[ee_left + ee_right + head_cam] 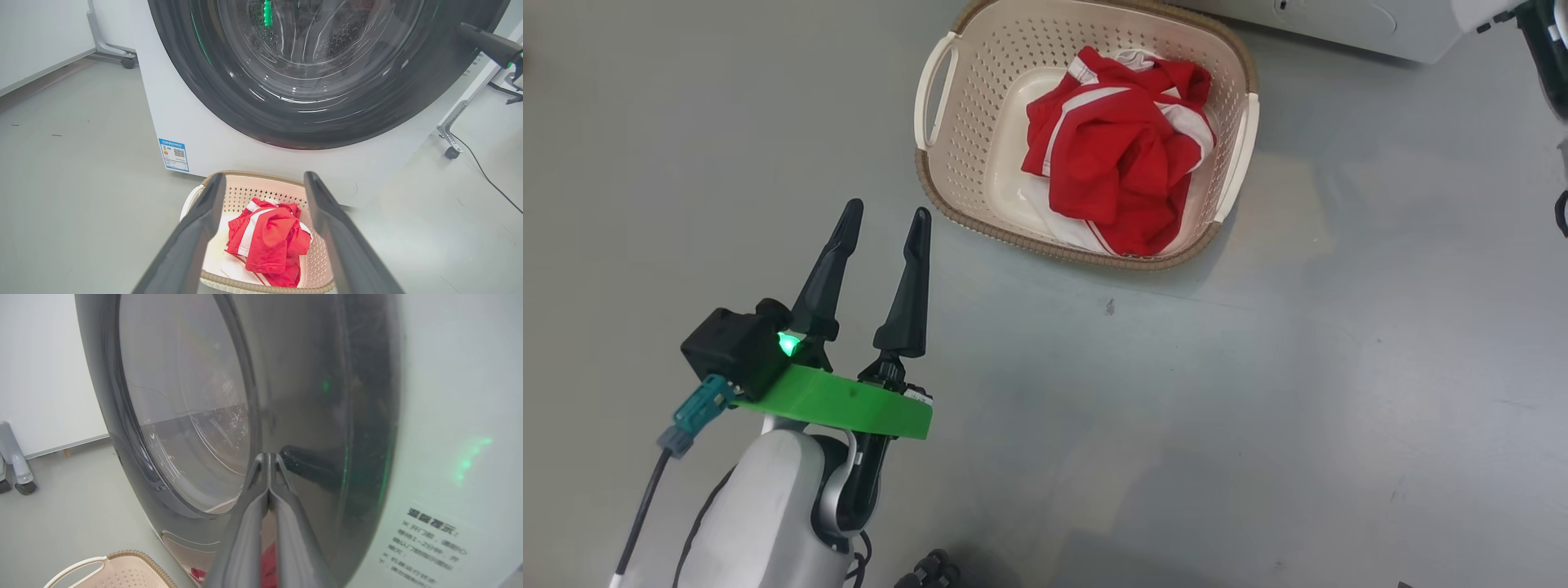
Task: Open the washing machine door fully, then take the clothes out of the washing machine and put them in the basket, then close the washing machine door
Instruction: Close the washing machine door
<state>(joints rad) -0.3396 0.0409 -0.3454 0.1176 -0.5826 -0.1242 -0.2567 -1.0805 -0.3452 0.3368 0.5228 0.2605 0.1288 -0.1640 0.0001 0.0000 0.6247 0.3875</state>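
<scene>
The left hand (887, 209) hovers above the grey floor (1258, 408), its two dark fingers spread wide, pointing to 12 o'clock and holding nothing. At its 1 o'clock stands the basket (964, 131), with the red clothes (1119, 155) heaped inside. The right hand (267, 457) has its fingers pressed together, tips against the black rim of the washing machine door (327, 416), which lies flat on the washing machine (196, 118).
</scene>
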